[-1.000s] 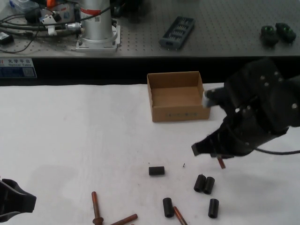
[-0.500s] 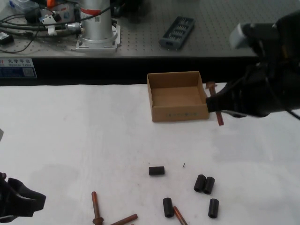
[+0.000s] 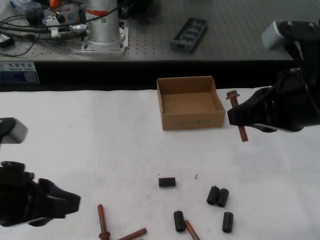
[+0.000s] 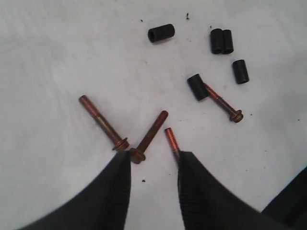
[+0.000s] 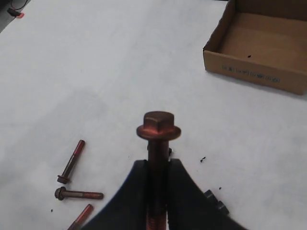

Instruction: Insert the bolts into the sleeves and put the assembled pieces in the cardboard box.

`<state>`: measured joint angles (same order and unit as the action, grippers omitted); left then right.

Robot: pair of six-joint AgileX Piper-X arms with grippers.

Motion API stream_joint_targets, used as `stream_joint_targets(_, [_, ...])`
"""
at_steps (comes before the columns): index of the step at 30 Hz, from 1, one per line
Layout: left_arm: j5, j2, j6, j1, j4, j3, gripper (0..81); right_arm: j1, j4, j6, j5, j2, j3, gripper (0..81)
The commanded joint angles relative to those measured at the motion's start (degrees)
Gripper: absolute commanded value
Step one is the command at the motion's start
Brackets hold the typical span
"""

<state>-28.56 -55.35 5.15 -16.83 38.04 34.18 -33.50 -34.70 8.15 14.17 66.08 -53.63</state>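
Well above the white cloth [image 3: 75, 140], well left of the cardboard box [image 3: 192, 121] and nearer the camera than it, gripping nothing: left gripper [image 4: 154, 163], fingers parted. Just beyond those fingertips, four copper-coloured flanged bolts flat on the cloth: one [image 4: 103, 122] and a second [image 4: 149, 136] with heads nearly touching, a third [image 4: 171, 141] with its head end hidden behind a finger, a fourth [image 4: 223, 103] with its tip just beside a black sleeve [image 4: 195, 86]. Farther on, toward the box: a lone sleeve [image 4: 160, 33] on its side, a touching pair [image 4: 221, 40], one more [image 4: 241, 71] lying apart. Box upright, top open, well beyond the sleeves. Just right of the box, held above the cloth: right gripper [image 5: 157, 165], fingers clamped on the shank of a fifth bolt [image 5: 158, 125], hexagonal head up, shank tilted a little.
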Motion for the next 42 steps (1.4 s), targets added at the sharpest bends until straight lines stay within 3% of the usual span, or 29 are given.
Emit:
stream_joint_targets(1, [2.4,-3.0,7.0,-3.5,-3.5,0.3,25.5,0.0,0.4,0.0,1.0,-2.0,-0.4,5.9])
stream_joint_targets(10, [2.6,-13.4,23.1,-13.1,-16.2,1.2,25.5,0.0,0.3,0.0,1.0,-7.1,-0.4,5.9])
stream_joint_targets(17, [5.8,-18.6,26.2,-19.3,-17.1,5.6,25.5,0.0,-0.5,0.0,1.0,-7.8,-0.4,5.9])
stream_joint_targets(42, [10.9,-31.6,33.4,-25.1,-16.7,13.4,22.2,0.0,-0.5,-0.4,1.0,-13.5,-0.4,5.9])
